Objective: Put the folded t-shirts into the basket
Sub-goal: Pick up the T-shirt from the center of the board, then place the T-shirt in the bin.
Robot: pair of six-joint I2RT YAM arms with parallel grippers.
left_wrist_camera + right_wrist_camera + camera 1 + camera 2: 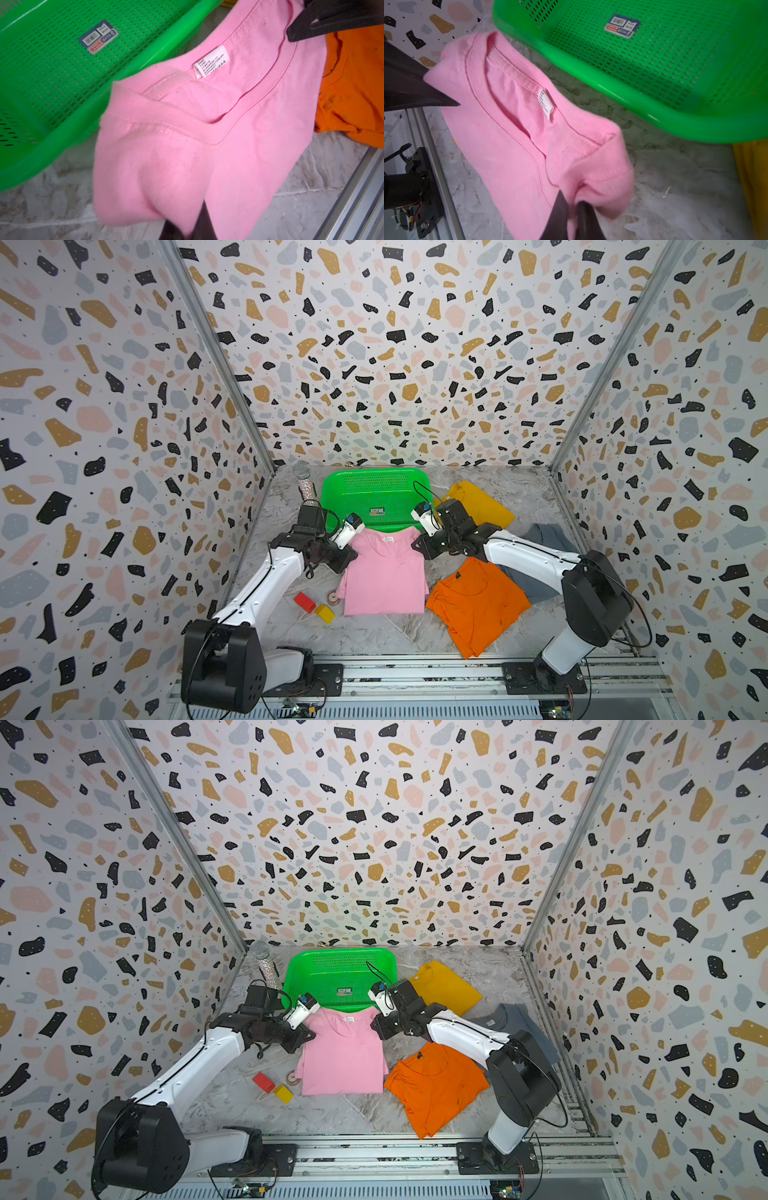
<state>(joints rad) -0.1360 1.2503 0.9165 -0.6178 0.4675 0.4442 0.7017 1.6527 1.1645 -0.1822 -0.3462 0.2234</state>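
The left end effector [187,228] and right end effector [573,220] each pinch a shoulder corner of the pink t-shirt [384,572], its collar end raised off the surface [374,635] just beside the green basket [370,481]. Its white neck label [212,61] ends "/80A". The basket's floor sticker [98,37] shows a barcode, its other print unreadable.

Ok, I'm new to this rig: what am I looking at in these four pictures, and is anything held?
A robot's left arm and right arm work at a marble table. Two pictures look down from overhead, nearly alike; the other two come from a camera on each arm's wrist. On the table lie a green basket, holding only a sticker, and folded clothes: pink t-shirt (its collar end raised), orange t-shirt, yellow t-shirt, grey t-shirt. The left gripper and right gripper are each shut on a collar-end corner of the pink t-shirt.
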